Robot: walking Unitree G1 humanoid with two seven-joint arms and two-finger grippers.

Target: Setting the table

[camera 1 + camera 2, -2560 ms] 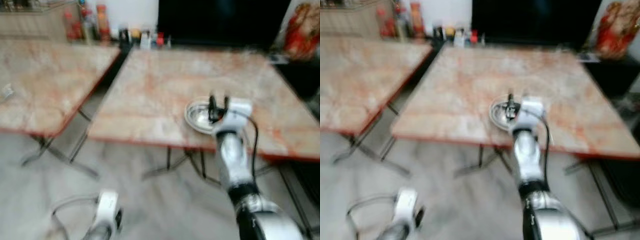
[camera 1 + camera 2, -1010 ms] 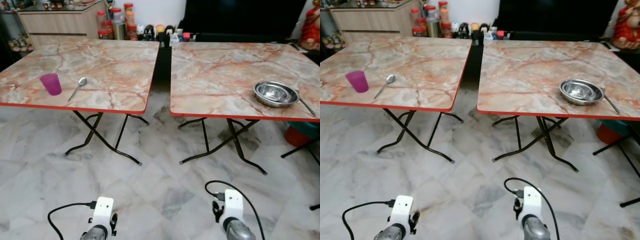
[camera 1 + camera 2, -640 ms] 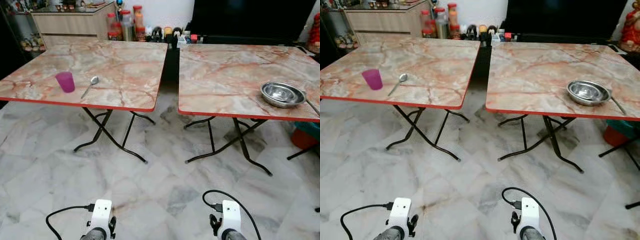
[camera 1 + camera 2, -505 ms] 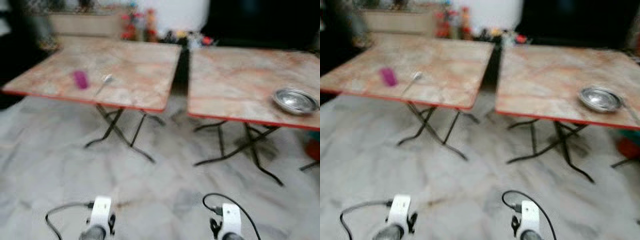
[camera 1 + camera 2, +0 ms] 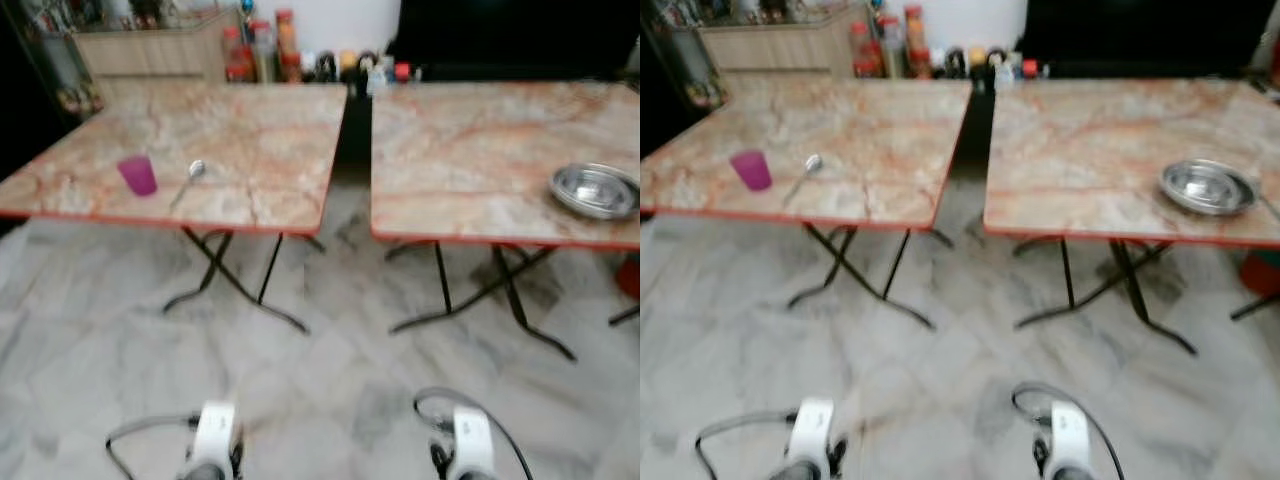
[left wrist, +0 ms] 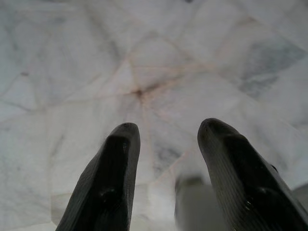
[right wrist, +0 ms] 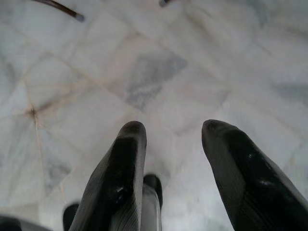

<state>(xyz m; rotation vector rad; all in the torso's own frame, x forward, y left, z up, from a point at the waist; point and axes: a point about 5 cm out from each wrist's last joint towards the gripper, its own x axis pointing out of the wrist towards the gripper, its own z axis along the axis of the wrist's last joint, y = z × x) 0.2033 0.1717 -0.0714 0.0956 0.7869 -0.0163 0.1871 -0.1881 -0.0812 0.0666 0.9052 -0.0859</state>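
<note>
A steel bowl [image 5: 594, 189] sits near the middle of the front edge of the right marble table [image 5: 470, 150]. On the left marble table [image 5: 250, 140] stand a purple cup [image 5: 137, 175] and, just right of it, a spoon [image 5: 189, 180]. Both arms hang low over the floor, far from the tables. My left gripper [image 6: 166, 130] is open above bare tiles with nothing between its fingers. My right gripper [image 7: 173, 132] is open too, also empty.
A narrow gap [image 5: 358, 130] separates the two folding tables, whose crossed black legs [image 5: 235, 275] stand on marble floor [image 5: 330, 380]. Bottles and jars [image 5: 290, 60] line the wall behind. A wooden cabinet [image 5: 140, 55] stands at the back left.
The camera has backed away from the right table and swung left, bringing both tables into view. My right arm, earlier at the bowl, now hangs low; the bowl stays on the table.
</note>
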